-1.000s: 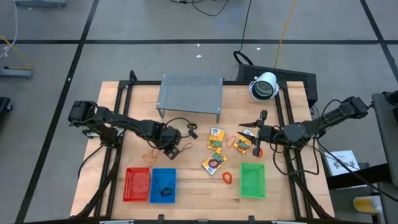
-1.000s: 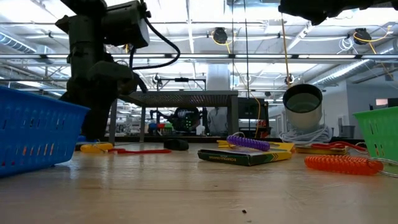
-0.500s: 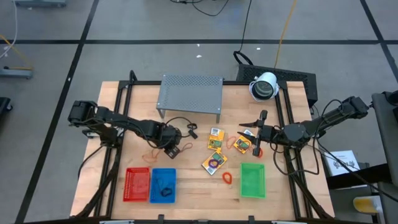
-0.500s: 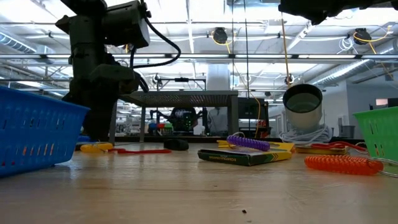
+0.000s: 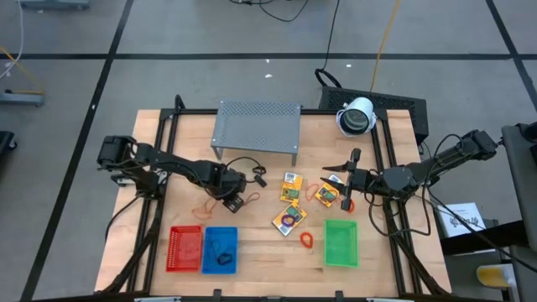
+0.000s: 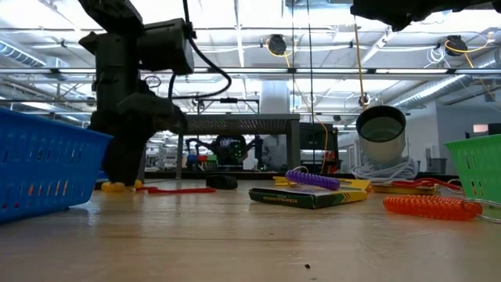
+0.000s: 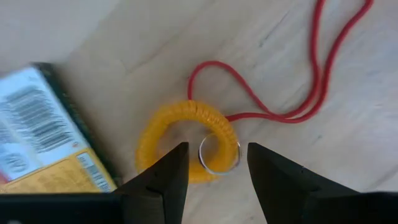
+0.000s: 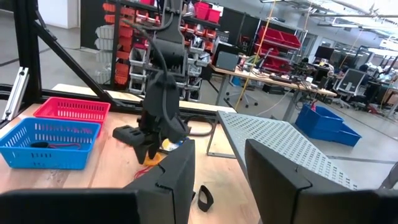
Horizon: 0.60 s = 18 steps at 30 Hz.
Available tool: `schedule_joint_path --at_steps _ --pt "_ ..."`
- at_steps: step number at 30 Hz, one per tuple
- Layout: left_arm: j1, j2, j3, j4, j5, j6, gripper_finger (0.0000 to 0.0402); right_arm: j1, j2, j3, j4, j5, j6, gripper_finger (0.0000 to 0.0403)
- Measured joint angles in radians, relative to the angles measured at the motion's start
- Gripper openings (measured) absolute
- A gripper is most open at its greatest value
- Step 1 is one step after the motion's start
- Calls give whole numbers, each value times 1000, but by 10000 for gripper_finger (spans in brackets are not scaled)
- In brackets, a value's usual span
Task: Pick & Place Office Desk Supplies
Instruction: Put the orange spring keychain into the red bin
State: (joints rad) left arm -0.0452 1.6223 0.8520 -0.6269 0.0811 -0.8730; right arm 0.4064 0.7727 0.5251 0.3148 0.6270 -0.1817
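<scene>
A yellow coil (image 7: 158, 134) with a metal ring (image 7: 219, 152) lies flat on the wooden table, beside a thin red rubber-band loop (image 7: 311, 81) and a yellow packet (image 7: 43, 130). My left gripper (image 7: 216, 149) points down just above them. It is open, with one finger on either side of the metal ring, touching nothing that I can see. In the high view it stands left of centre (image 5: 231, 200). My right gripper (image 5: 340, 172) waits open, raised and level, over the table's right side. Around it lie more packets (image 5: 287, 220).
Red (image 5: 185, 248), blue (image 5: 220, 249) and green (image 5: 341, 242) mesh baskets stand along the near edge. A grey perforated shelf (image 5: 256, 126) and a white roll (image 5: 356, 116) stand at the back. An orange coil (image 5: 307, 240) and a black clip (image 5: 260, 178) lie mid-table.
My left gripper has sunk a little toward the yellow coil, still open. Nothing on the table has moved.
</scene>
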Motion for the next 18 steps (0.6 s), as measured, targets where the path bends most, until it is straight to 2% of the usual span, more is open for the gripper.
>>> schedule_joint_path --at_steps 8,11,15,18 --pt "0 80 8 -3 31 -39 159 1 0 0 10 0 -21 130" --pt "0 81 8 -10 32 -46 115 1 0 0 10 0 -21 130" --pt "1 64 2 -22 28 -62 25 1 0 0 10 0 -21 130" --pt "0 50 1 -18 33 -84 17 1 0 0 10 0 -21 130"
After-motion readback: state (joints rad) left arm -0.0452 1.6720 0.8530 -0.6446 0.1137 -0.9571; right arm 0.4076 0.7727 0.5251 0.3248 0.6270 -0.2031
